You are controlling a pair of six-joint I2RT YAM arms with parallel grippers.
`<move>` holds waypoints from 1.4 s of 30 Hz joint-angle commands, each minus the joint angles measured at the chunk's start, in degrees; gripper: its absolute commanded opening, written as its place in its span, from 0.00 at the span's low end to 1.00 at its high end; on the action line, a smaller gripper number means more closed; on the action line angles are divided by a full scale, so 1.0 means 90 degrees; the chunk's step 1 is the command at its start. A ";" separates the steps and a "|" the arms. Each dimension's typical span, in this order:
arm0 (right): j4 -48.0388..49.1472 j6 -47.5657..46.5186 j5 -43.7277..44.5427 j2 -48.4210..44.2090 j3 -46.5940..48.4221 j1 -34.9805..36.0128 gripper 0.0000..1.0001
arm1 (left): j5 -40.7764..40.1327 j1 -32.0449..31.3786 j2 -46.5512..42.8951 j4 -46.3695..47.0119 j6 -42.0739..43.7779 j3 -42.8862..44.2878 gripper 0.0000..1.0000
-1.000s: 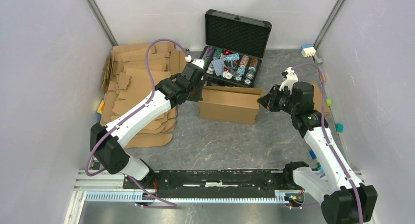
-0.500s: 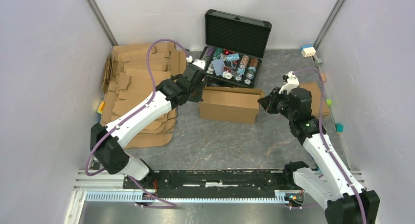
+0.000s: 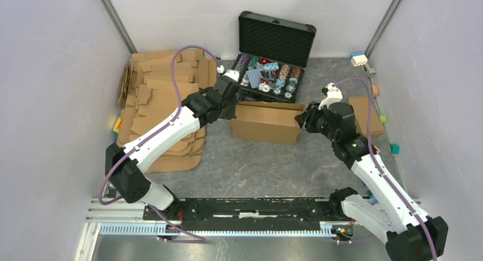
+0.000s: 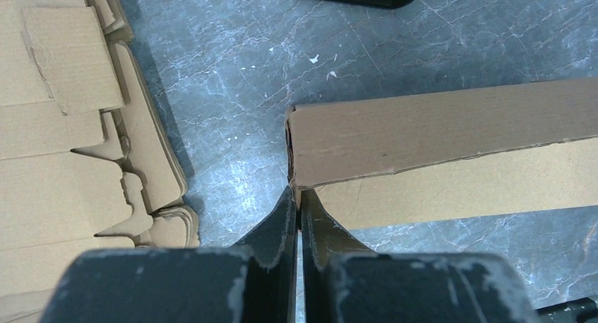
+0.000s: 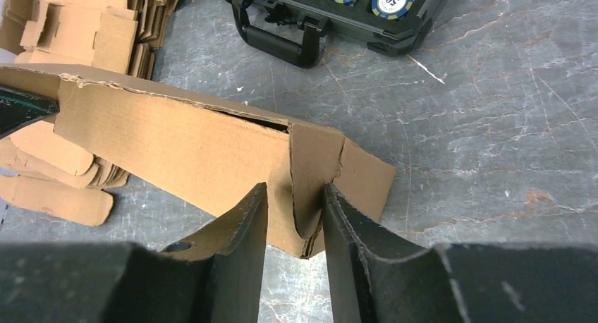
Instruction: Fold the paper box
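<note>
The paper box (image 3: 266,122) is a brown corrugated cardboard shell held partly folded above the grey table, just in front of the black case. My left gripper (image 3: 232,105) is shut on the box's left end wall, which is pinched between its fingertips (image 4: 299,196). My right gripper (image 3: 302,117) is at the box's right end, its jaws open. A bent end flap (image 5: 310,175) stands between its fingers, close against the right one, with a gap to the left one. Beyond it the long side wall (image 5: 176,139) runs off to the left.
An open black case (image 3: 270,73) of poker chips lies behind the box, its handle (image 5: 282,30) facing it. A stack of flat cardboard blanks (image 3: 162,96) fills the left side. A smaller brown box (image 3: 361,110) sits behind the right arm. Walls enclose three sides.
My right gripper has opened around the end flap. The left gripper and the box have not moved.
</note>
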 commanded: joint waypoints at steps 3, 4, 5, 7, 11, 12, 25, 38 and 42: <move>-0.0823 -0.0464 0.0389 0.0048 0.0867 0.0086 0.41 | 0.0230 -0.0173 0.0133 -0.0143 0.0066 0.0244 0.02; -0.0909 -0.0538 0.0427 0.0057 0.0931 0.0086 0.41 | 0.0220 -0.0173 0.0154 -0.0174 0.0069 0.0262 0.02; -0.0971 -0.0562 0.0436 0.0069 0.0987 0.0088 0.41 | 0.0220 -0.0173 0.0157 -0.0186 0.0065 0.0278 0.02; -0.1080 -0.0640 0.0436 0.0090 0.1057 0.0094 0.42 | 0.0213 -0.0173 0.0146 -0.0185 0.0068 0.0285 0.02; -0.1348 -0.0771 0.0734 0.0085 0.1199 0.0099 0.43 | 0.0193 -0.0170 0.0107 -0.0186 0.0066 0.0284 0.02; -0.1418 -0.0793 0.0795 0.0064 0.1238 0.0095 0.43 | 0.0200 -0.0172 0.0105 -0.0188 0.0064 0.0283 0.02; -0.1470 -0.0767 0.0201 0.0138 0.0964 0.0166 0.00 | 0.0210 -0.0210 0.0126 -0.0188 0.0035 0.0344 0.02; -0.1078 -0.0472 0.0737 -0.0079 0.0145 0.0493 0.00 | 0.0183 -0.0260 0.0180 -0.0188 0.0020 0.0341 0.02; -0.1194 -0.0621 0.1014 -0.0109 0.0151 0.0523 0.00 | 0.0162 -0.0270 0.0153 -0.0188 0.0015 0.0327 0.02</move>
